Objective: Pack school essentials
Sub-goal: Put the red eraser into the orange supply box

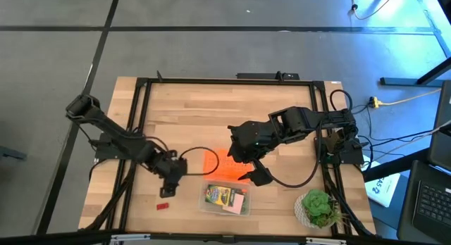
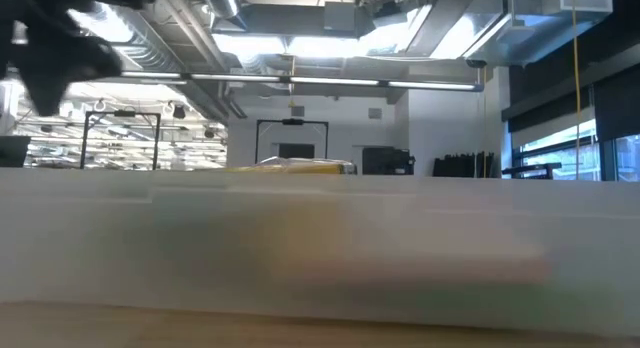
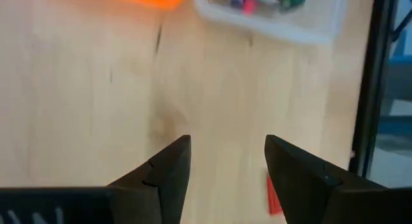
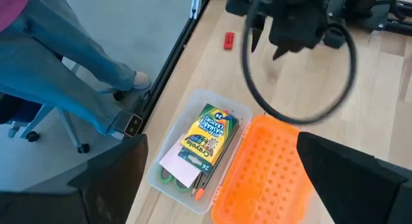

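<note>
left gripper [image 3: 226, 161] spread, empty | tiny red block [image 3: 273, 193] just beside its finger, long axis along the fingers | right gripper [image 1: 252, 172] wide open, farther off

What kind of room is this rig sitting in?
Probably an open lab or workshop, not a classroom. The low view shows exposed ceiling ducts and metal frames across a big hall; the high view shows a framed wooden table on bare grey floor, with loose cables.

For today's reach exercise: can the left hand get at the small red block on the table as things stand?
Probably yes. The left hand is open and empty, the red block lies just beside it on bare table, nothing between.
</note>
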Motion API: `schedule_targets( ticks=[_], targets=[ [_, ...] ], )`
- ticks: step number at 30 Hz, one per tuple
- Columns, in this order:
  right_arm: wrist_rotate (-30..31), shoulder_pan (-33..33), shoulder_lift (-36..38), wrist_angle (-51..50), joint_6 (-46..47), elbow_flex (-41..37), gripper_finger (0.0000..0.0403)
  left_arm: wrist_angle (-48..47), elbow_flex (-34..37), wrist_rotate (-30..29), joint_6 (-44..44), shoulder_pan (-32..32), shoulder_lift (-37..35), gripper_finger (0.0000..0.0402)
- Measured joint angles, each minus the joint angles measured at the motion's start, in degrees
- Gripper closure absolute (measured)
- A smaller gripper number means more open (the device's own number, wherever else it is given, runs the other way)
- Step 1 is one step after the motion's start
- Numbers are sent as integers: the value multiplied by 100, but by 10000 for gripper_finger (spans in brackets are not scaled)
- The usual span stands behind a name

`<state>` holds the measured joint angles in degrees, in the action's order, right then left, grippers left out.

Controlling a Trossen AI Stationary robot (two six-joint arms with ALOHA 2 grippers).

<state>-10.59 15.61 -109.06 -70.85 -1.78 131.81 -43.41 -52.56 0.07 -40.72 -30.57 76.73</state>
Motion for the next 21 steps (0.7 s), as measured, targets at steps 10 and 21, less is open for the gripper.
schedule_targets(
  ticks=[10, 21],
  targets=[
    [0, 1, 0, -4, -1, 0, 4, -248, 12, -212, -1198, -918, 0, 210],
    [0, 0, 0, -4, 0, 0, 4, -122, 12, -960, -1745, -2127, 175, 210]
  ],
)
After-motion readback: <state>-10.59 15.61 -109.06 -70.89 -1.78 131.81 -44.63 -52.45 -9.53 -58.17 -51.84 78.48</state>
